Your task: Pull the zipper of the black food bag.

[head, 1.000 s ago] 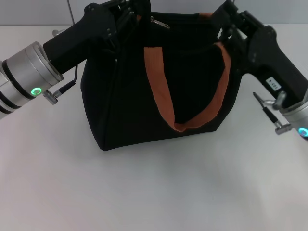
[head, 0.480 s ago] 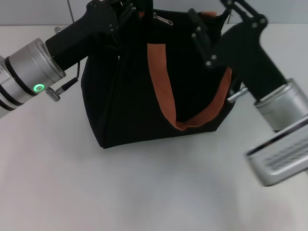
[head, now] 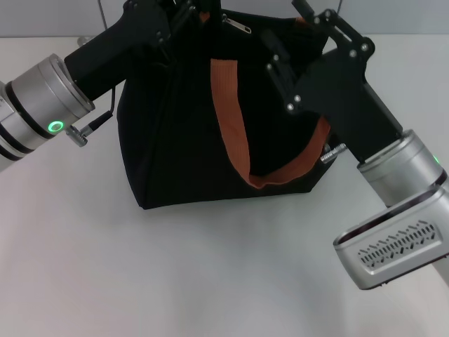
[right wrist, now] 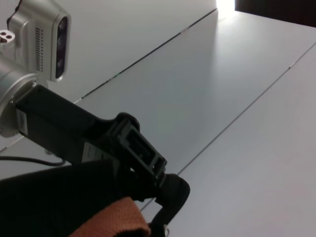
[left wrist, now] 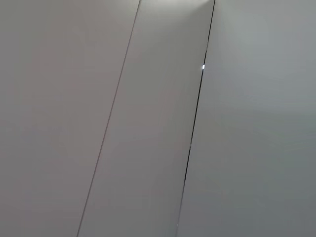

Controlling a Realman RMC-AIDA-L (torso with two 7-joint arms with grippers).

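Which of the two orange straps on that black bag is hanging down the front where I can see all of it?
The near strap, looping down the bag's front face. Of the far strap only a bit shows at the top edge, behind the right gripper.

A plain white table (head: pixel 210 281) filled the head view, matte and evenly lit, with soft shadows on it. Beyond the table's far edge ran a pale grey wall (head: pixel 56 17). In the wrist views, the wall (left wrist: pixel 148 123) above the table was flat light panels split by thin dark seams (left wrist: pixel 195 123).

white table (head: pixel 210 267), black food bag (head: pixel 175 147) on it
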